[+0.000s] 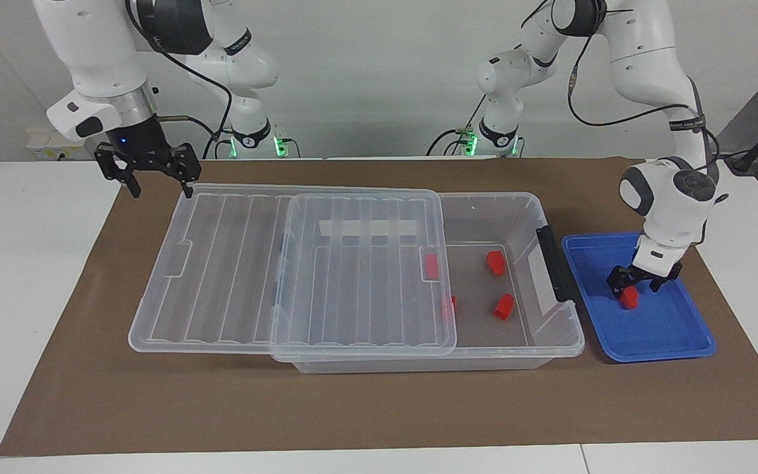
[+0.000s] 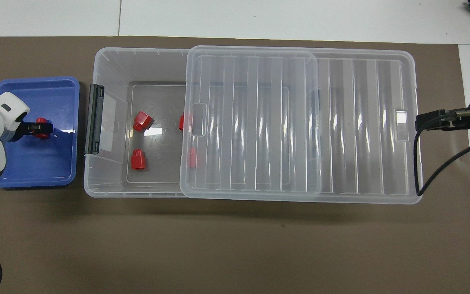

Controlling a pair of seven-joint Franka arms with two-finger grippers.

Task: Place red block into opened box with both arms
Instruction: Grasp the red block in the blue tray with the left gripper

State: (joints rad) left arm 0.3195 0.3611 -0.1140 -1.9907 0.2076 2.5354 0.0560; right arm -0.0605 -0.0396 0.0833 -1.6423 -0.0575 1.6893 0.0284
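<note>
Inspecting, we found the left gripper (image 1: 637, 284) straddling, fingers apart, the red block (image 1: 628, 299) in the blue tray (image 1: 668, 345); the right gripper (image 1: 158, 185) hung open high, just past the lid's (image 1: 234, 263) end away from the tray.

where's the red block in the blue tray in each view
Facing view: the red block lies in the blue tray, at the picture's right, under the left gripper.
Overhead view: the same block shows at the picture's left, partly covered by that gripper.
Shared landmark: the box's black handle, beside the tray in both.
</note>
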